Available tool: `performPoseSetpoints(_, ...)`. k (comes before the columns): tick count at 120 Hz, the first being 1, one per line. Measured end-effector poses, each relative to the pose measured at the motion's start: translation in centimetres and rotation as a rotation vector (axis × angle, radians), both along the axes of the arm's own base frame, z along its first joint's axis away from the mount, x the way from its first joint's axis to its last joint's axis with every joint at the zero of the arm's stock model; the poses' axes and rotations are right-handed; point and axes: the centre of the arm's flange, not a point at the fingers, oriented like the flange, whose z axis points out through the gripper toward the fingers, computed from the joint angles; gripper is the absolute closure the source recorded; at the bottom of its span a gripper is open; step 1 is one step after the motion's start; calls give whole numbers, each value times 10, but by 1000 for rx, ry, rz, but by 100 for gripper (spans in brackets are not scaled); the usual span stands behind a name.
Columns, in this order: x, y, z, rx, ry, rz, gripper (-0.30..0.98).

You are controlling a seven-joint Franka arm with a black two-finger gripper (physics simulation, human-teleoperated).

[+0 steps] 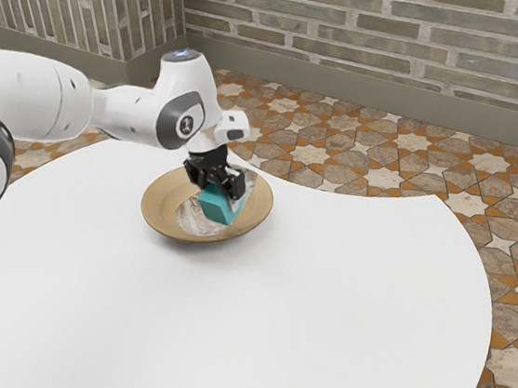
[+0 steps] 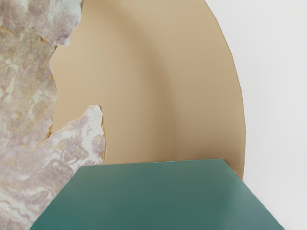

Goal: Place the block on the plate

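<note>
My black gripper (image 1: 223, 191) is over the plate in the exterior view, pointing down and shut on the teal block (image 1: 217, 207). The block hangs a little tilted below the hand; whether its underside touches the plate, I cannot tell. Round and tan, the plate (image 1: 160, 209) has a marbled, ragged-edged patch across its middle. From the wrist view, the block (image 2: 158, 199) lies large at the lower edge, with the plate (image 2: 206, 91) behind it and the marbled patch beside it.
A white table (image 1: 322, 295) with a curved edge holds the plate. Past its far edge lies a patterned tile floor (image 1: 339, 147), with a brick wall (image 1: 370, 38) behind. The arm (image 1: 128, 112) reaches in from the exterior view's left.
</note>
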Motion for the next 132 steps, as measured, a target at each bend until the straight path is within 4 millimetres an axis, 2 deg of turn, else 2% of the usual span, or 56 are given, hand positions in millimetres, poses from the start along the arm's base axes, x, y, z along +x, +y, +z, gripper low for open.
performPoseSetpoints(9,1,11,-14,0,20,15,29)
performPoseSetpoints(20,14,26,-20,7,16,32,30)
performPoseSetpoints(33,17,37,-32,10,39,46,29)
performPoseSetpoints(44,16,41,-43,10,59,46,21)
performPoseSetpoints(55,16,41,-43,9,61,39,14)
performPoseSetpoints(92,13,40,6,30,19,-1,3)
performPoseSetpoints(132,-9,26,87,83,33,-149,1)
